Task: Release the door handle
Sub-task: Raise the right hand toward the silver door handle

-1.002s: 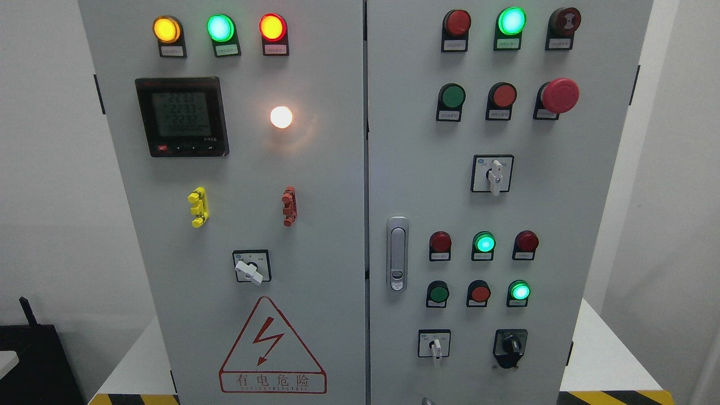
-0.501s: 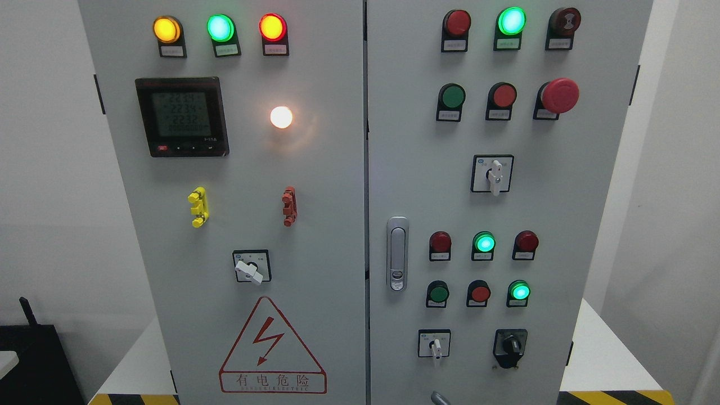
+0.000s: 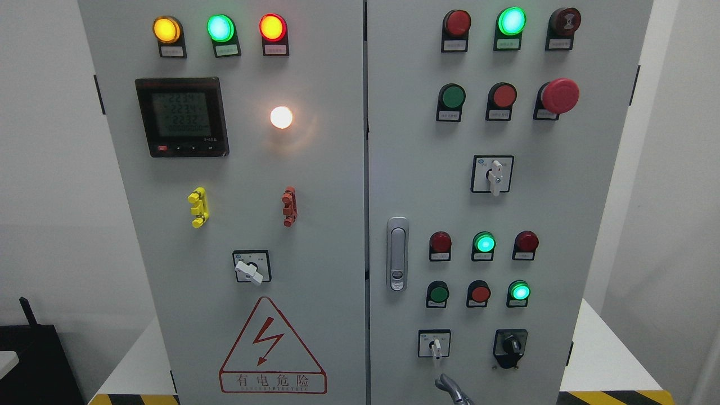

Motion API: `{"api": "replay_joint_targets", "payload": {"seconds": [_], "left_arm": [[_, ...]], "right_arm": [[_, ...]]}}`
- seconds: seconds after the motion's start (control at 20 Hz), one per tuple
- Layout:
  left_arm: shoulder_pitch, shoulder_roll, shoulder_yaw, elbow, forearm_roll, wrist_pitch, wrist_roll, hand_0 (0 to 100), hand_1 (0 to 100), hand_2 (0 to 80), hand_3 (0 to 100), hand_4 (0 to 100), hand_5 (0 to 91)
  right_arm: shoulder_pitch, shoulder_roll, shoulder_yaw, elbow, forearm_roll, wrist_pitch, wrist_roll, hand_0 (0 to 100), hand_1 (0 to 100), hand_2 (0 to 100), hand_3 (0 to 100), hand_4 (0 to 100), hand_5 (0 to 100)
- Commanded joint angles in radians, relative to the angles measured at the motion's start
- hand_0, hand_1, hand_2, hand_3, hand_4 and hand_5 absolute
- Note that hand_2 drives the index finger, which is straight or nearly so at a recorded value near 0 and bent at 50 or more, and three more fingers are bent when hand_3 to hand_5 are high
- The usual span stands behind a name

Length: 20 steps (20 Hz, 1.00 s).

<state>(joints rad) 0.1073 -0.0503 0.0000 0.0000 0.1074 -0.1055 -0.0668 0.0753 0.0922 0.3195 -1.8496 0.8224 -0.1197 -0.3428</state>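
The silver door handle (image 3: 397,253) sits upright and flush in its recess at the left edge of the grey cabinet's right door (image 3: 416,140). Nothing touches it. A small grey part of my right hand (image 3: 451,389) pokes up from the bottom edge, well below the handle and just under the white rotary switch (image 3: 434,344). The rest of the hand is out of the picture. My left arm is out of view.
The left door (image 3: 320,253) carries a meter (image 3: 182,116), lamps, a rotary switch (image 3: 251,268) and a red warning triangle (image 3: 272,349). The right door carries push buttons, a red emergency button (image 3: 559,94) and a black selector (image 3: 509,344). A black box (image 3: 34,360) stands at the lower left.
The part of my right hand has risen into view from the bottom edge, coming higher in each frame. The doors and the handle have not moved.
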Motion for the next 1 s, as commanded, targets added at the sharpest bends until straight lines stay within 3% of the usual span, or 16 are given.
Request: {"api": "replay_joint_targets", "payload": {"seconds": [0.0,0.2,0.4,0.75,0.95], "left_arm": [[0.0,0.001,-0.014,0.02,0.0,0.0,-0.001,12,39,0.0,0,0,0.0],[0.0,0.0,-0.014,0.02,0.0,0.0,-0.001,12,39,0.0,0,0,0.0],[0.0,0.0,-0.014,0.02,0.0,0.0,-0.001,12,39,0.0,0,0,0.0],[0.0,0.001,-0.014,0.02,0.0,0.0,-0.001,12,39,0.0,0,0,0.0],[0.0,0.0,-0.014,0.02,0.0,0.0,-0.001,12,39,0.0,0,0,0.0]], "right_arm": [[-0.055,0.032,-0.031,0.023,0.291,0.006,-0.01,42,17,0,87,72,61],[-0.072,0.032,-0.046,0.039,0.352,0.006,-0.01,40,17,0,98,83,77],[-0.135,0.031,-0.046,0.056,0.415,0.055,-0.004,37,19,0,100,98,95],[-0.232,0.034,-0.033,0.139,0.531,0.11,-0.004,29,22,0,100,100,98],[-0.233,0.028,-0.03,0.136,0.534,0.12,-0.005,29,22,0,100,100,98]]}}
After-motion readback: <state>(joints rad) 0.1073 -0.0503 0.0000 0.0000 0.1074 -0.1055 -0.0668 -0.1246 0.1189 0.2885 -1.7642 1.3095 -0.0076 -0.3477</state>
